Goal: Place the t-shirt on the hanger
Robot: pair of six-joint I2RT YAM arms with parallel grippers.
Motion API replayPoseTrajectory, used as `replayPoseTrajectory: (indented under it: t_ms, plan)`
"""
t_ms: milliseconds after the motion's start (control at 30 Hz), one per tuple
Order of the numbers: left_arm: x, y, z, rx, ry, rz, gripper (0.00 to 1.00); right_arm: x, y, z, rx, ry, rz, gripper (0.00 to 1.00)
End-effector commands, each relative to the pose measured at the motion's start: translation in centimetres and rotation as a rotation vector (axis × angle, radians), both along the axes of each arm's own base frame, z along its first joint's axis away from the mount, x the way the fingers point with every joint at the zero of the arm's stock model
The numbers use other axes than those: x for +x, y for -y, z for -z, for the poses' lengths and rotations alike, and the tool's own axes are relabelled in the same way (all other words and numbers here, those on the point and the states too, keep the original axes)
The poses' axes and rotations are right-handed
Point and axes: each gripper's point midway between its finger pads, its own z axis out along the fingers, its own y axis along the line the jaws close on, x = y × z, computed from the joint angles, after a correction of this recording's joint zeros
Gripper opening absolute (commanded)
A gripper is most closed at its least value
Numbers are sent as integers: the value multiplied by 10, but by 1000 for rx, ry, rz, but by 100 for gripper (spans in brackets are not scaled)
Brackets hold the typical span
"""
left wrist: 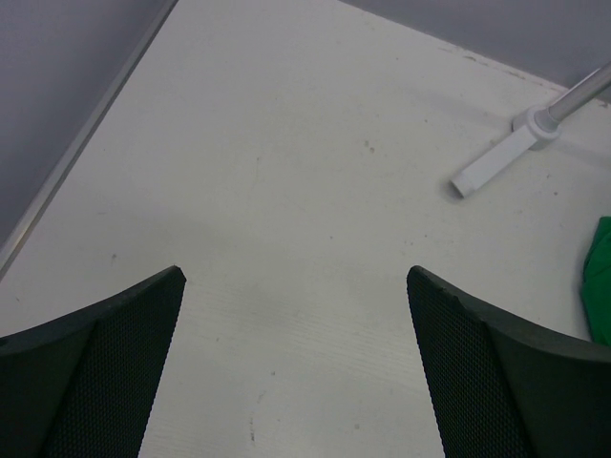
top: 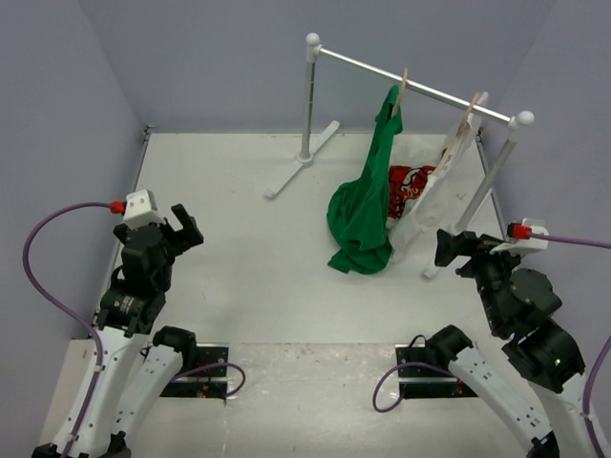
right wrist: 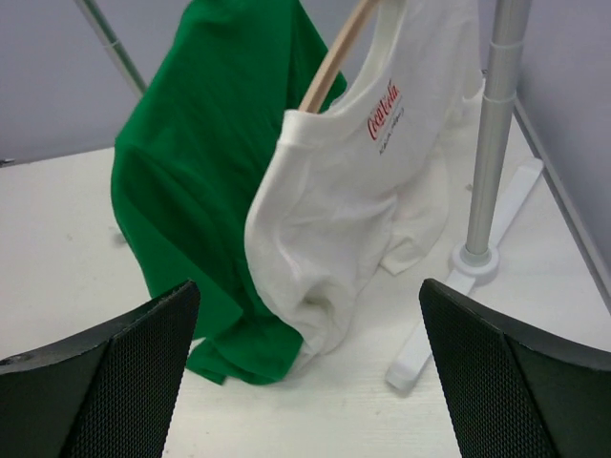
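Observation:
The green t-shirt point(top: 363, 215) hangs from the tan wooden hanger point(top: 404, 84) on the rack's rail, and its lower part bunches on the table. In the right wrist view the green t-shirt point(right wrist: 210, 162) hangs just left of a white shirt. My right gripper point(top: 449, 246) is open and empty, high over the table to the right of both shirts; its jaws point(right wrist: 305, 286) stand wide, short of the cloth. Far to the left my left gripper point(top: 186, 229) is open and empty over bare table point(left wrist: 295, 272). A green edge of the t-shirt point(left wrist: 600, 277) shows at that view's right border.
A white shirt point(right wrist: 353, 200) with red lettering hangs on a second wooden hanger point(right wrist: 334, 57) beside the green one, touching it. The white rack has a rail point(top: 382, 72), a left post point(top: 307, 105) and a right post point(right wrist: 492, 124) with feet on the table point(left wrist: 496, 162). Walls close in all round.

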Motion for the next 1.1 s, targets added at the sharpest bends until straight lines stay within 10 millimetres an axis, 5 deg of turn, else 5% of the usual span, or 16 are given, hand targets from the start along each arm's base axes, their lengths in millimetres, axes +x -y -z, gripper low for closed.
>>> replayPoseTrajectory:
  t_ms: [0,500,1067]
  plan:
    - [1,-1,-2,20,23,8,100,-5,15,3,-1,51,58,99]
    - [-3,-2,-3,19,48,11,100,-9,37,19,-6,28,182,99]
    - [-2,0,0,24,46,26,100,-9,37,19,-5,37,177,99]
